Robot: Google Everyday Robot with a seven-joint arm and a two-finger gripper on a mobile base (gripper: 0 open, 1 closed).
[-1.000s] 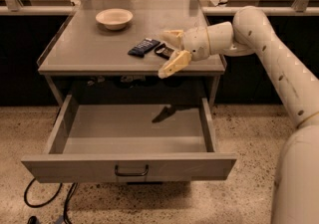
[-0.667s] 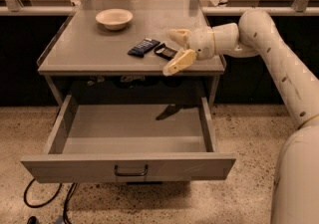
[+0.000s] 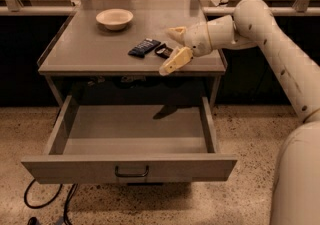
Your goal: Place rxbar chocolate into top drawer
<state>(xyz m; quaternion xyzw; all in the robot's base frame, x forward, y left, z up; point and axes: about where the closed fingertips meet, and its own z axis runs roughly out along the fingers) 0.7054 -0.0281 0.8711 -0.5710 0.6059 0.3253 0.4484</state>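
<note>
Your hand [image 3: 167,52] spread open at the counter's [image 3: 90,54] right edge, rxbar [image 3: 162,50] between its fingers, blue bar [image 3: 144,47] beside, drawer [image 3: 130,167] open below.

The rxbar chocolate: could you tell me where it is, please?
The rxbar chocolate lies on the table, just right of the blue bar, at the mouth of the open gripper.

Cream gripper [image 3: 167,51] over grey table [image 3: 90,49] front; black-brown rxbar chocolate [image 3: 163,50], blue bar [image 3: 144,47].
</note>
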